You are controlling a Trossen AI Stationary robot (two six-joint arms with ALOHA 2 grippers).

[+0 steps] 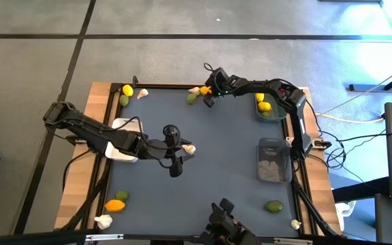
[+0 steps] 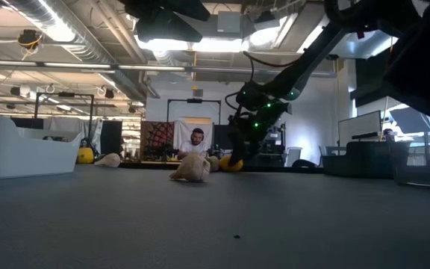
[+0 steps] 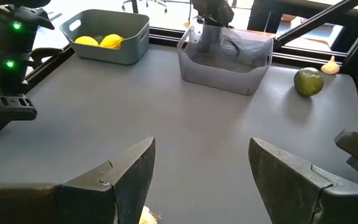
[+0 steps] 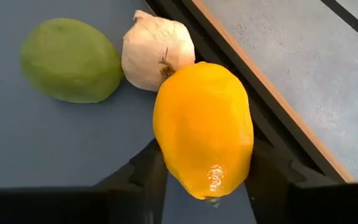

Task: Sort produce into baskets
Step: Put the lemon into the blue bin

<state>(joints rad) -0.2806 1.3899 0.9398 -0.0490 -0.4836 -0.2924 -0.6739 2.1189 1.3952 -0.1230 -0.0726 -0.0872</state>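
My right gripper [image 1: 208,92] is at the table's far edge, shut on a yellow-orange lemon [image 4: 202,127]. A garlic bulb [image 4: 157,53] touches the lemon, and a lime [image 4: 70,60] lies just beside them. My left gripper [image 3: 201,180] hovers open over mid-table, well above a garlic bulb [image 1: 188,148] that lies on the table. The white basket [image 1: 122,126] sits under the left arm. The blue-grey basket [image 1: 267,109] holds lemons. The dark grey basket [image 1: 272,162] holds no garlic bulbs. My right gripper pinches the lemon's two long sides [image 4: 166,146] between its two fingers, which slant down toward the far edge. The fingers [image 4: 146,169] lie along the lemon's near half, and its far end sticks out past them. In the low view the lemon [image 2: 231,163] sits at table level.
The table's raised far rim [image 4: 272,93] runs right behind the lemon. More produce lies at the far left corner [image 1: 128,90] and the near left corner [image 1: 116,204]. A lime [image 1: 273,206] and a garlic bulb [image 1: 295,223] lie near right. People sit in the room beyond.
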